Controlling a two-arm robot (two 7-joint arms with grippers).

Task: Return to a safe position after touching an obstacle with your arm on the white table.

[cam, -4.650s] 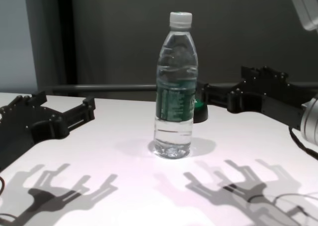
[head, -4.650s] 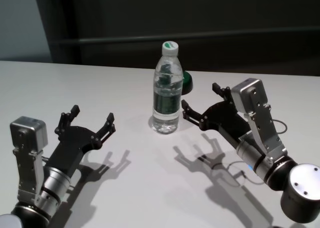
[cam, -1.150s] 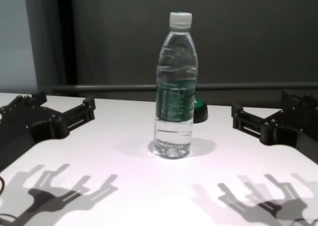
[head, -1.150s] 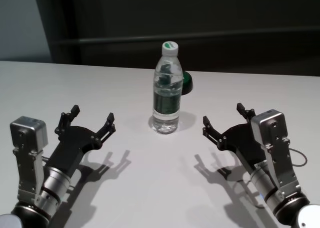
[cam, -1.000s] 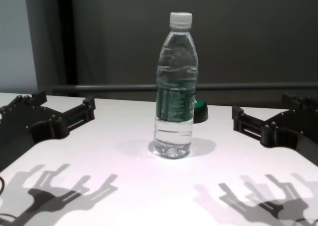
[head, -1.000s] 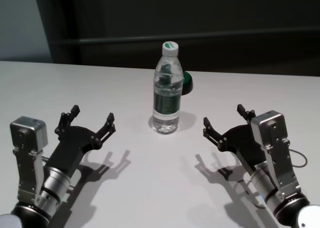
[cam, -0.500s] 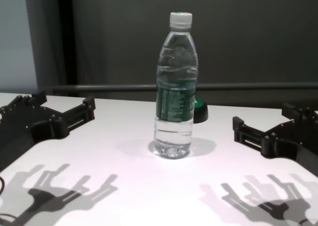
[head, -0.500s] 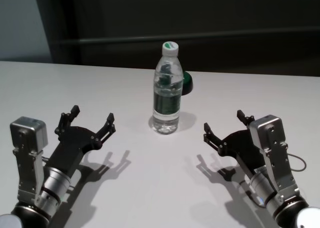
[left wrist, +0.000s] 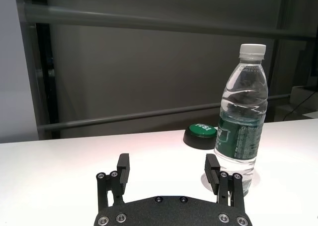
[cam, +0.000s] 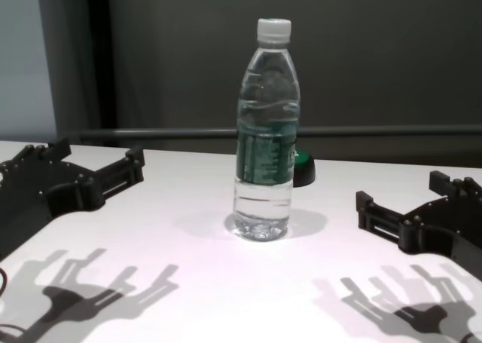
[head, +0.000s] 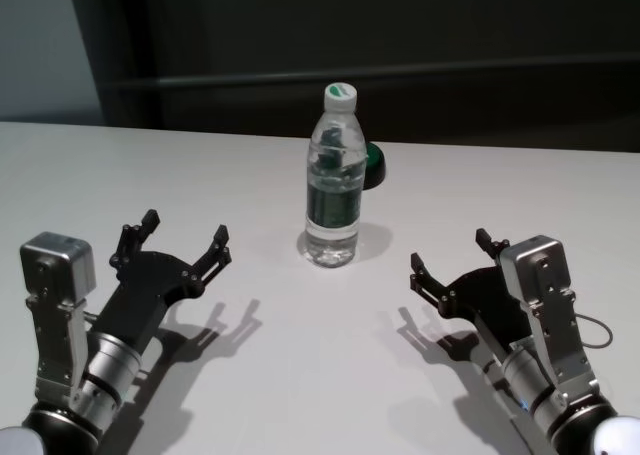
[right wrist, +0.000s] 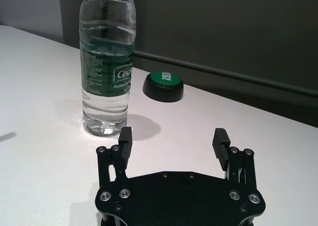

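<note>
Water bottle stands upright, cap on, mid-counter, nothing touching it; white counter carries it, with a green-topped button just behind, on its right. Right end effector hovers low over the near right of the counter, fingers spread apart, empty, well apart from the bottle and pointing toward it. Left end effector sits parked at near left, fingers likewise spread, empty. Judgement: retreat looks mostly done, since the right arm is clear of the obstacle and roughly mirrors the left arm's pose; what may remain is a little more pull-back to match the left fully, then holding there
</note>
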